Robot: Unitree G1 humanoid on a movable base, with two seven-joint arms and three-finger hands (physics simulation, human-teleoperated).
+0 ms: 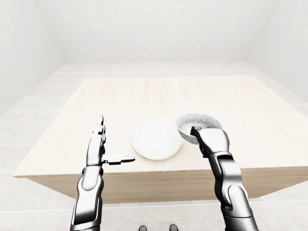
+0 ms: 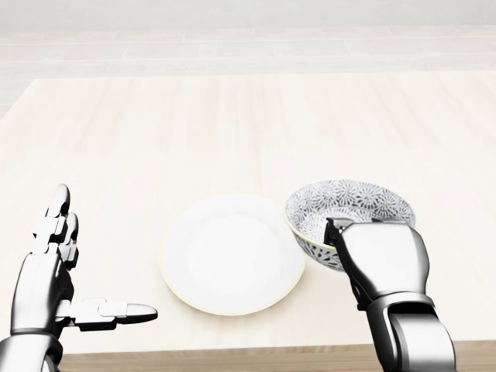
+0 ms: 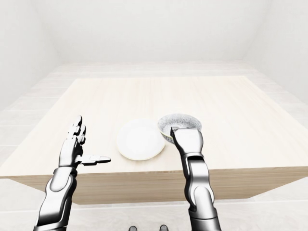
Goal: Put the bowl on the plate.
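A patterned grey-and-white bowl [image 2: 350, 204] sits just right of the white plate [image 2: 231, 252] in the head view, its left rim meeting the plate's right edge. My right hand [image 2: 341, 237] is shut on the bowl's near wall, with a finger hooked over the rim. The bowl looks slightly tilted; whether it rests on the table or hangs just above it I cannot tell. My left hand [image 2: 81, 267] stands open to the left of the plate, fingers upright and thumb pointing toward the plate, touching nothing.
Both things are near the bottom edge of a light wooden table [image 2: 232, 116], which stretches far toward the top of the view. White floor and walls surround it.
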